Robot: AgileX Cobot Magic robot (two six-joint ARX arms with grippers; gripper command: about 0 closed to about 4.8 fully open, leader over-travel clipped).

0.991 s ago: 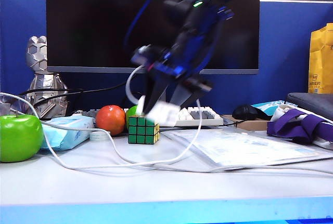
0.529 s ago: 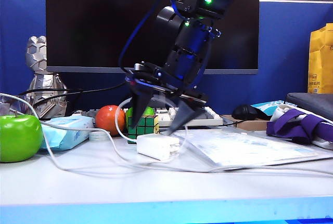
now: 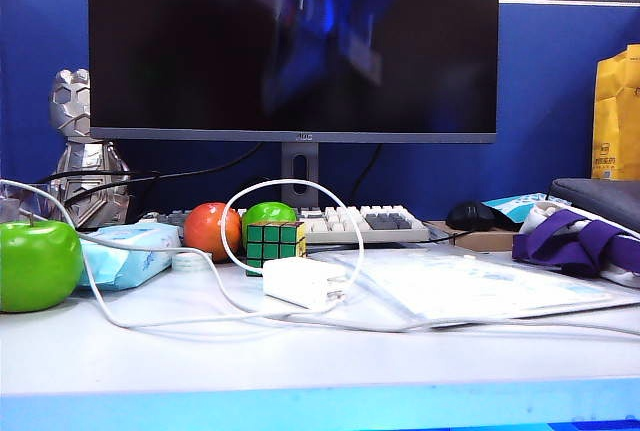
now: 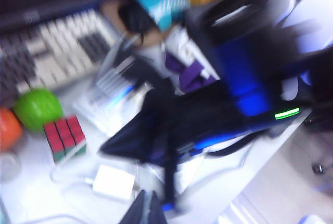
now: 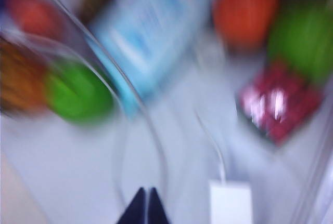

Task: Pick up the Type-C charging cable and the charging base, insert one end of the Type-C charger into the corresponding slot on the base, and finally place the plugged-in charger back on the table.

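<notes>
The white charging base (image 3: 300,283) lies on the table (image 3: 300,371) just in front of the Rubik's cube (image 3: 275,247). The Type-C charging cable (image 3: 290,182) arches up in a loop behind it and trails across the desktop. My right arm is only a dark blue blur (image 3: 310,21) high in front of the monitor. My left gripper (image 4: 147,204) is shut and empty, hanging above the table beside the base (image 4: 114,182), with the other arm (image 4: 223,109) crossing the left wrist view. My right gripper (image 5: 144,197) is also shut with nothing in it, and the base (image 5: 230,203) lies off to its side.
A big green apple (image 3: 38,265) and a pale blue tissue pack (image 3: 130,253) sit at the left. A red apple (image 3: 212,230) and a keyboard (image 3: 360,223) stand behind the cube. A clear plastic sleeve (image 3: 470,286) and purple cloth (image 3: 575,246) lie at the right.
A second ago the base was held in the air. It was set down on the table and let go, and both arms have swung up and away, their grippers now shut.
</notes>
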